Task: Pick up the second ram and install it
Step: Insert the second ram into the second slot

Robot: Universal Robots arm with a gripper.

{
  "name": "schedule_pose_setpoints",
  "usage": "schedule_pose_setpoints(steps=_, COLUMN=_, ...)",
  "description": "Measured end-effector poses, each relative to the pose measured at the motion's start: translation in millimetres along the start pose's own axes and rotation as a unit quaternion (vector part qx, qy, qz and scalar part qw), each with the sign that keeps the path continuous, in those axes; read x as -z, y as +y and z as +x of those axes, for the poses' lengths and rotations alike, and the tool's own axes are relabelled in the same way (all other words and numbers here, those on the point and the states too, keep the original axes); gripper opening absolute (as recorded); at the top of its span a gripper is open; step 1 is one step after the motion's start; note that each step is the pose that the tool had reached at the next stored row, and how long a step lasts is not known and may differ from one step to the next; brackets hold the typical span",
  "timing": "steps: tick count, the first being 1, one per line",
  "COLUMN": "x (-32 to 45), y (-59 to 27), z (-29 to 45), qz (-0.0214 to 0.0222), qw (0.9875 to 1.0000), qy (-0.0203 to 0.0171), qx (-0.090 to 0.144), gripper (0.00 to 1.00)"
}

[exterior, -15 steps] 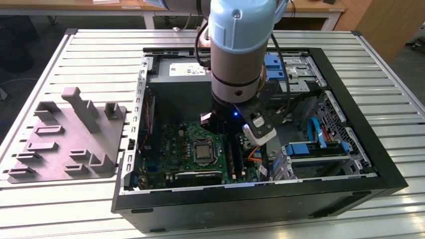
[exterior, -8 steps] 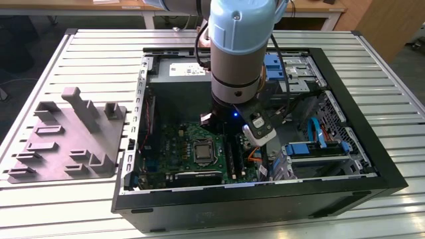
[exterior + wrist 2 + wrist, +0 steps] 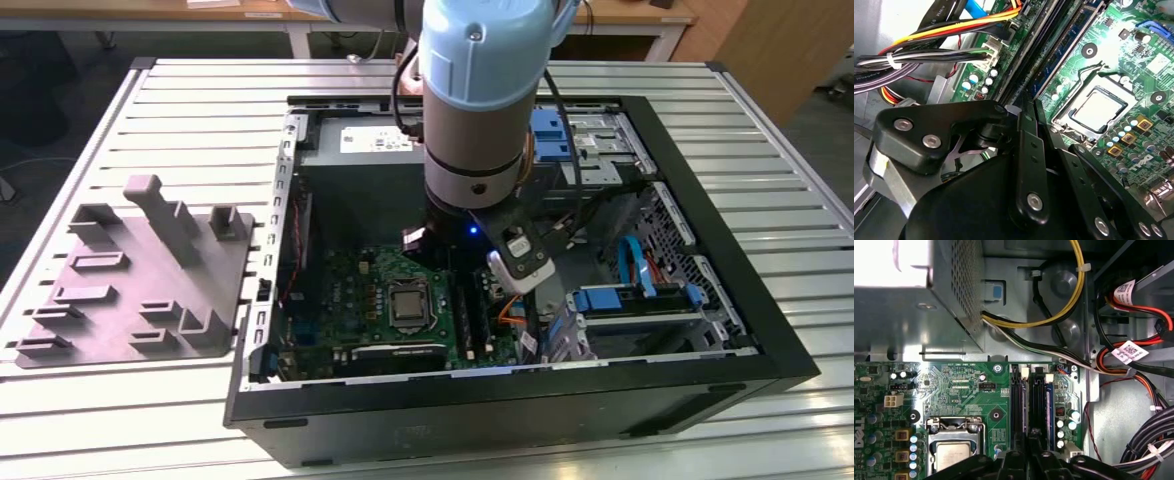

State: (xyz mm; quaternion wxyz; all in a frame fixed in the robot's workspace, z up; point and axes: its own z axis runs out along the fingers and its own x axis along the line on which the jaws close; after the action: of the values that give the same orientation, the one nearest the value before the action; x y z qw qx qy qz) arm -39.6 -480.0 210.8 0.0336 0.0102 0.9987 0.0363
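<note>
The gripper (image 3: 1030, 107) hangs low inside the case (image 3: 767, 345), just above the black slots (image 3: 1019, 405) of the motherboard (image 3: 954, 385). It is nearly closed; whether it is closed on something, I cannot tell from these views.

A thin blue-green ram (image 3: 1051, 405) stands on its edge in the slot bank, just beside the line of the gripper and between the slots and the small capacitors. It lies parallel to the slots. I cannot say for sure that this is the second ram. The grey tray (image 3: 134, 290) outside the case has no stick on it.

To do the seating well, I judge that the stick must stay exactly parallel to its slot. The push should go straight down and be even along the whole length, so that both end latches catch. The cables (image 3: 1054, 315) are near, and the CPU (image 3: 951, 457) is just beside the slots, so any sideways drift is a risk.
</note>
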Motion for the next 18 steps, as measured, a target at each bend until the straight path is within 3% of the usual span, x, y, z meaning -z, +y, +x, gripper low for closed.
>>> schedule_pose_setpoints(steps=1, x=0.0, y=-0.1, z=0.0, qz=0.0003, qw=1.0000, qy=0.0000, qx=0.000, gripper=0.15)
schedule_pose_setpoints(steps=3, x=0.4, y=-0.2, z=0.0, qz=0.0006, qw=1.0000, qy=0.0001, qx=0.000, gripper=0.27)
schedule_pose_setpoints(steps=7, x=0.9, y=-0.2, z=0.0, qz=0.0007, qw=1.0000, qy=0.0002, qx=0.000, gripper=0.27)
schedule_pose_setpoints(steps=14, x=19.3, y=1.2, z=-1.2, qz=0.0007, qw=1.0000, qy=0.0001, qx=0.000, gripper=0.27)
schedule_pose_setpoints(steps=18, x=22.3, y=1.4, z=-1.5, qz=0.0006, qw=1.0000, qy=0.0001, qx=0.000, gripper=0.27)
